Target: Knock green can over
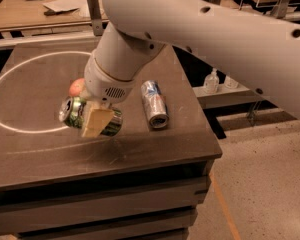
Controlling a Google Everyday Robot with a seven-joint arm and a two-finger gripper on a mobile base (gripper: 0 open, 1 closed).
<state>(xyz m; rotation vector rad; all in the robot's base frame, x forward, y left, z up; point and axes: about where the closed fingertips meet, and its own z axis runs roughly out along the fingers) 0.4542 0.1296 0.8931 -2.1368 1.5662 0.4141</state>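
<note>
The green can (pixel 73 112) is held tipped on its side above the dark table (pixel 40 151), its silver top facing left. My gripper (pixel 97 122) sits right on the can, its beige tip covering the can's middle. The white arm comes down to it from the upper right. The can's right end (pixel 115 125) shows past the gripper.
A slim silver-and-blue can (pixel 155 104) lies on its side to the right. A pinkish-orange round thing (pixel 76 86) sits just behind the gripper. A white circle line (pixel 20 126) marks the table's left part. The table's front and right edges are near. Bottles (pixel 211 81) stand on a shelf at right.
</note>
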